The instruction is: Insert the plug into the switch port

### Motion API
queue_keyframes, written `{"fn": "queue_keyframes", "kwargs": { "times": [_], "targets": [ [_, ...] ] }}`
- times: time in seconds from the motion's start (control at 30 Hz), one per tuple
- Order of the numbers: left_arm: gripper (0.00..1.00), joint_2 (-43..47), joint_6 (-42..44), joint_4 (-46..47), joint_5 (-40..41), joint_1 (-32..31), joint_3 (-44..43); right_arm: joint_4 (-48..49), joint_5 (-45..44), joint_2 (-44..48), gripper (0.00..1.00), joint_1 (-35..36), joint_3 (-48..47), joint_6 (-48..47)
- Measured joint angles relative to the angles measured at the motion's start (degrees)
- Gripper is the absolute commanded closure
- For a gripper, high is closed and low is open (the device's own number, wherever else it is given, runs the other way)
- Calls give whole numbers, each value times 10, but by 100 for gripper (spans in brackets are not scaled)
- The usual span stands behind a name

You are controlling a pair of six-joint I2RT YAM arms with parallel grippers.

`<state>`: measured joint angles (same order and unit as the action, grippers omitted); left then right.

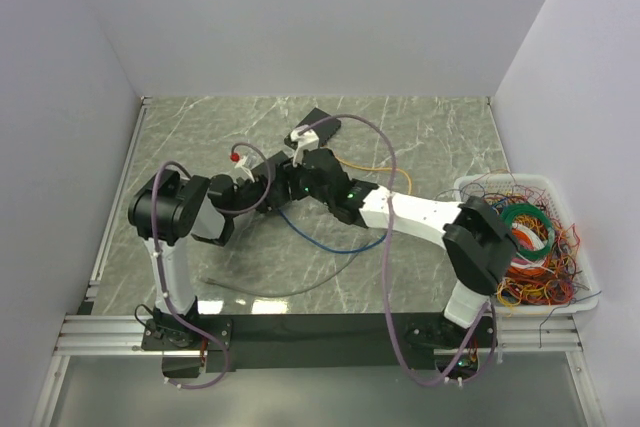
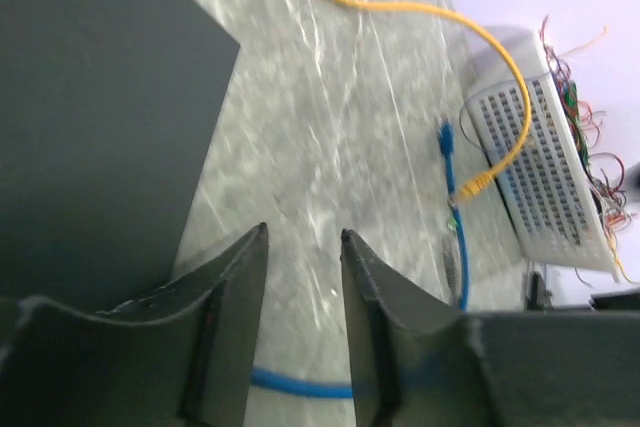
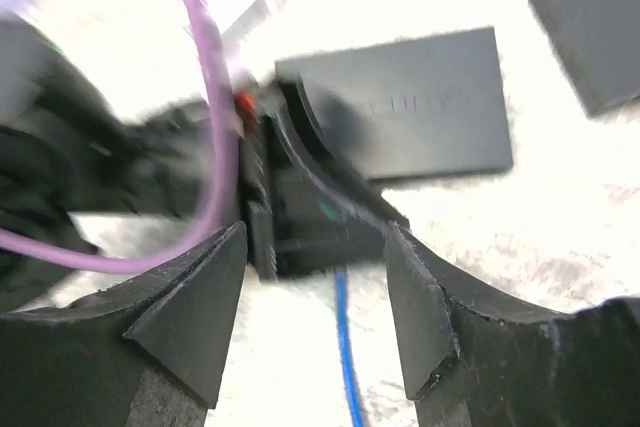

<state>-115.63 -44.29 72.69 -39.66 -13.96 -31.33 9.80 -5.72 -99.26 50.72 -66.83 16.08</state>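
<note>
wire basket [image 1: 498,179] near right. blue cable [image 2: 300,385] on tabletop [image 1: 430,137], passing under left gripper [image 2: 303,234]; gripper gap narrow, nothing held. right gripper [image 3: 315,237] wide, empty, facing left one. blue plug [image 2: 447,142] lies free near yellow plug [image 2: 478,184]. switch [image 1: 327,123] far centre.

To your right, a white basket [image 1: 480,181] sits at the edge of the marble surface [image 1: 440,137], heaped with loose coloured wires [image 1: 530,247]. A yellow cable [image 2: 420,9] curves over the marble, and a grey cable [image 1: 270,293] lies nearer the front.
</note>
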Motion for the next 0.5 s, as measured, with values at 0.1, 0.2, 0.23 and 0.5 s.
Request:
{"fn": "queue_keyframes", "kwargs": {
  "times": [0.1,0.2,0.23,0.5],
  "targets": [
    [62,26,-8,-49,5,-3,2,20,-2,33,34,-1,25,9],
    [61,82,0,-150,45,-3,-3,25,2,46,33,-11,40,23],
    [60,101,3,-184,60,-3,-8,24,7,45,33,-17,39,28],
    [44,287,23,-406,194,-3,-34,-19,69,-23,33,-105,-67,69]
  ]
}}
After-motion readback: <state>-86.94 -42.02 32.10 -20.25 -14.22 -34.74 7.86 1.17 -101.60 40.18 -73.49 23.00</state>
